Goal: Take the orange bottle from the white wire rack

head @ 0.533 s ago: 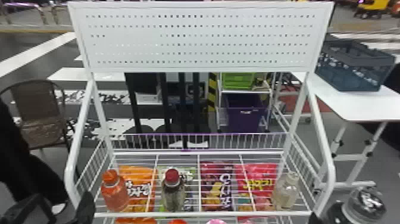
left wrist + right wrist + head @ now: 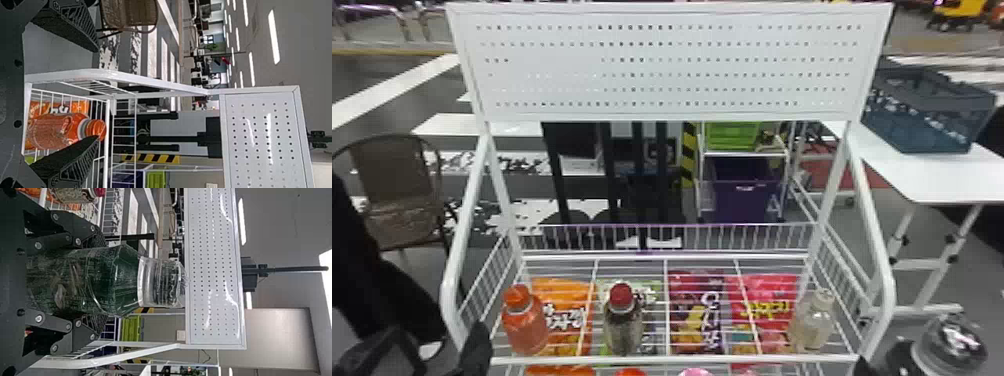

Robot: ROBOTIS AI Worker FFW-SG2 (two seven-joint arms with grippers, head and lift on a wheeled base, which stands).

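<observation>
Your left gripper (image 2: 434,350) is at the rack's left front corner, fingers apart; the orange bottle (image 2: 524,322) stands upright near them in the white wire rack (image 2: 672,359); a red-capped bottle (image 2: 623,320) stands to its right. Your right gripper (image 2: 899,357), by the rack's right side, has its fingers clamped on a clear-capped bottle (image 2: 949,345).

Left gripper (image 2: 438,342) and held bottle (image 2: 949,345) (partly) cut off at head view's bottom.

the white wire rack (image 2: 672,359) looked like smooth, glossy metal; near its front left corner the orange bottle (image 2: 525,322) seemed shiny plastic, the orange snack bag (image 2: 566,322) beside it slick film.
</observation>
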